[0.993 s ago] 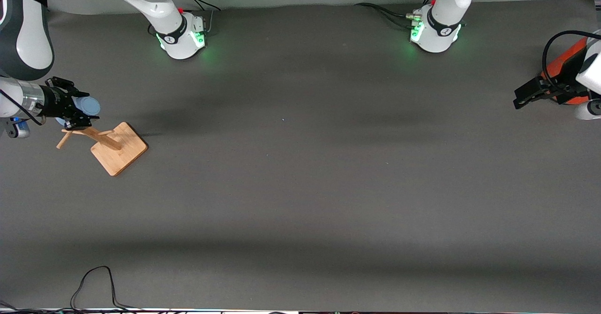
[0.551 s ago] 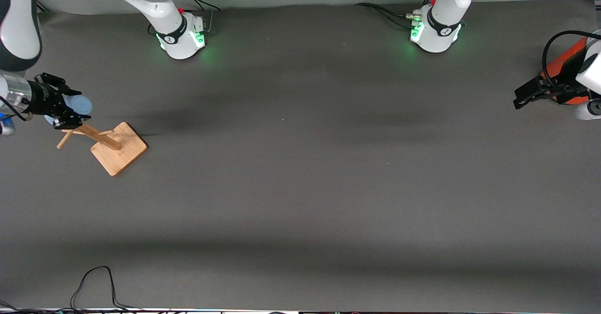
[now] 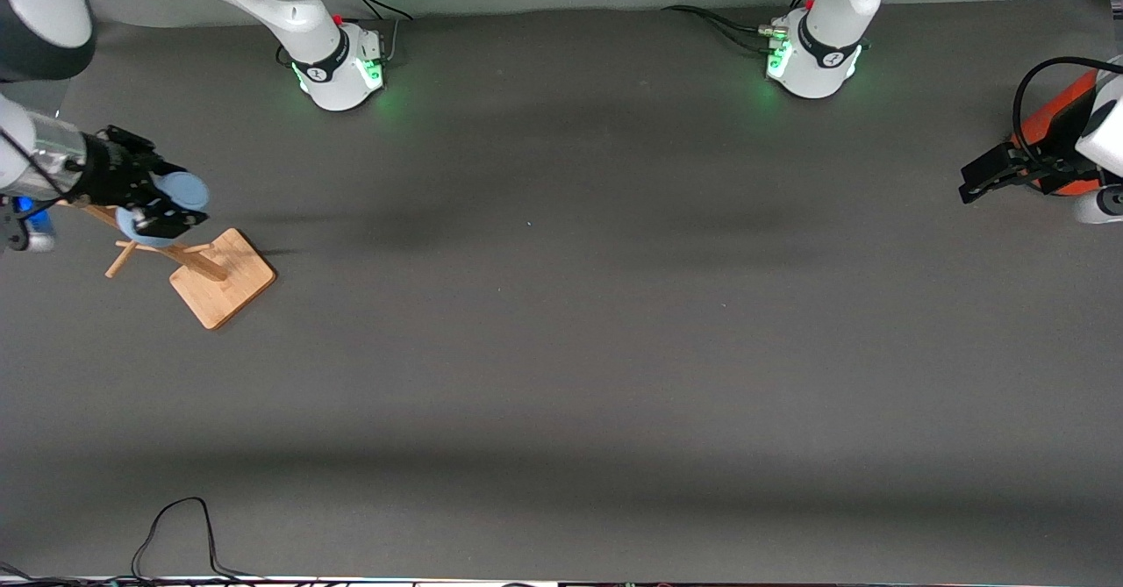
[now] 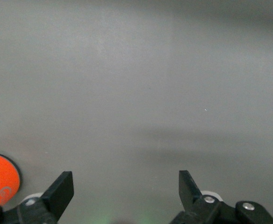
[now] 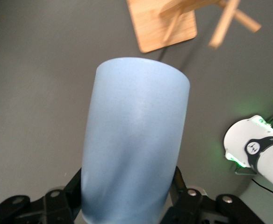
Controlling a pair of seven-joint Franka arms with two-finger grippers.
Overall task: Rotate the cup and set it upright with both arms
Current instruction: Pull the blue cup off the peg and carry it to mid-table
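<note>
The table (image 3: 561,350) is a broad, matte dark-grey sheet. Below the right gripper (image 3: 162,204) stands a wooden rack (image 3: 222,277): a flat, pale, rounded-corner base with a slanted post and thin pegs. The right gripper hangs over the rack's pegs, its fingers clamped on the cup (image 5: 134,140), which lies sideways between them. The cup is light blue, tapered, smooth and faintly speckled, likely light plastic. That smooth taper could let it slide out of the pinch during rotation or handover, and a low swing could catch a peg and tip the rack. The left gripper (image 4: 126,186) waits over the left arm's end of the table, jaws wide and empty, beside an orange container (image 4: 1,179).
</note>
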